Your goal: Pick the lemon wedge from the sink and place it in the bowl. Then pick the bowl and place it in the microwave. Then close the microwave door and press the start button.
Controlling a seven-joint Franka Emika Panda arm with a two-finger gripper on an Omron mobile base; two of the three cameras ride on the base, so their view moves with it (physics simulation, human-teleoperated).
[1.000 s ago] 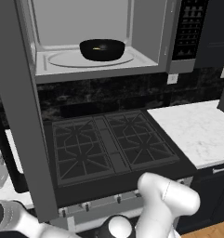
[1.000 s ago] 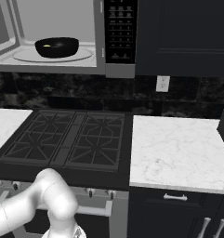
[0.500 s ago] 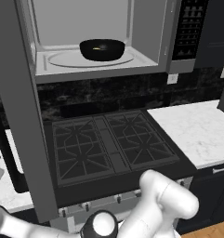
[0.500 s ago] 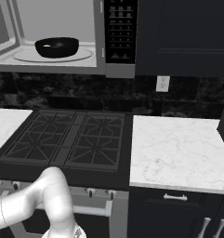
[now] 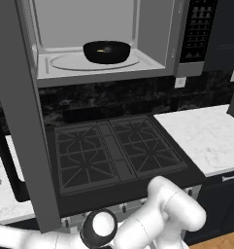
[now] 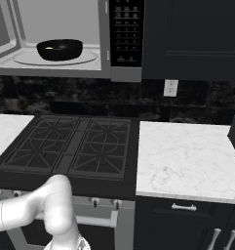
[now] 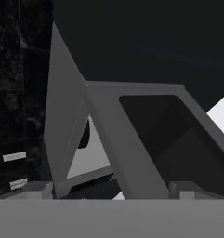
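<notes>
**Door-close risk: bad approach angle on open microwave door**

Bowl (image 5: pixel 107 51) already on turntable inside microwave (image 5: pixel 157 58), lemon wedge (image 5: pixel 105 49) visible as a yellow fleck inside it. Remaining, as judged: shut door, press start.

Gripper (image 7: pixel 111 195) spread wide, nothing between the jaws. Held low, above the counter to the left of the cooktop (image 5: pixel 113 151), well under the microwave. Hand view looks up along the microwave door (image 7: pixel 62 135): grey frame panel rising ahead and above the fingertips, swung out edge-on, pale cavity glimpsed past it. No contact with the door visible.

Possible failures from here:
- Pushing near the hinge side instead of the free edge: little leverage, fingers slide along the panel, door stalls half shut.
- Coming up under the door's lower edge: jams or lifts against the frame rather than swinging it.
- Wide jaws catching the frame edge or the handle (image 5: pixel 7 151) during the sweep.
- Door left unlatched, then start press does nothing useful.
- Button panel (image 6: pixel 127 34) up and to the right of the hand; small keys, wide fingers, wrong key likely.
- Elbow folded low near the stove front; large upward swing may clip the cooktop edge.
</notes>
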